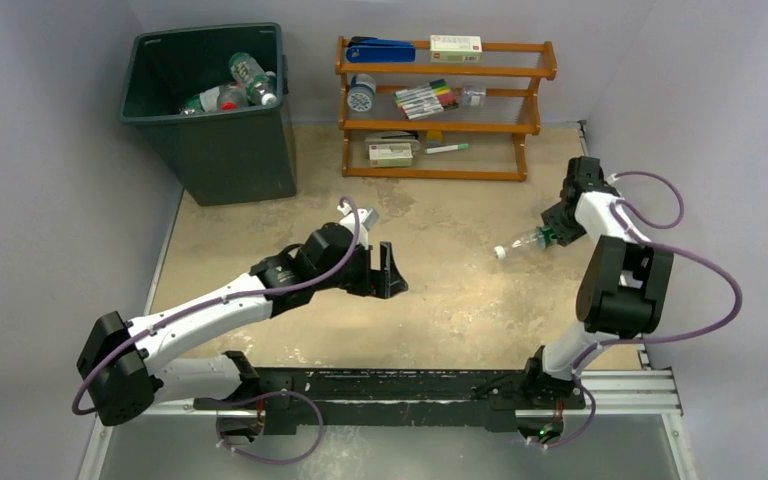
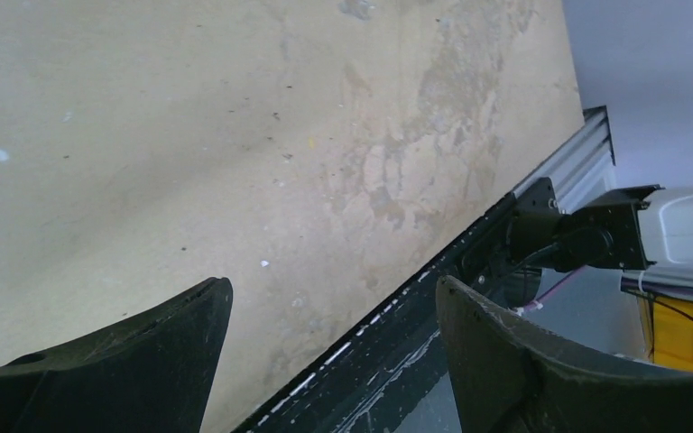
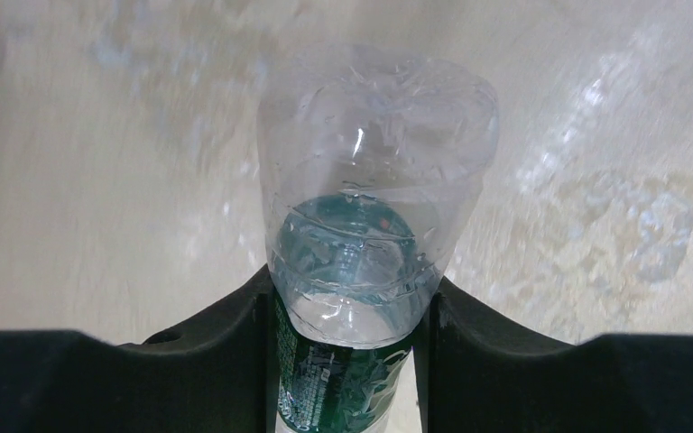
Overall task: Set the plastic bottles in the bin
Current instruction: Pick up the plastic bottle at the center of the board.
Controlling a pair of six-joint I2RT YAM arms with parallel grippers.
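Bin (image 1: 245, 160): several plastic bottles (image 1: 232, 88) already inside. One green-labelled bottle (image 3: 374, 207) is left outside, well apart from the bin on the right arm's side, lying sideways. The right gripper (image 3: 352, 311) is clamped against its sides, arm reaching forward with the elbow raised. Left gripper (image 1: 388, 270): fingers apart, empty, held up between bin and bottle.

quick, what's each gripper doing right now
left gripper: open, holding nothing
right gripper: closed on the green-label bottle
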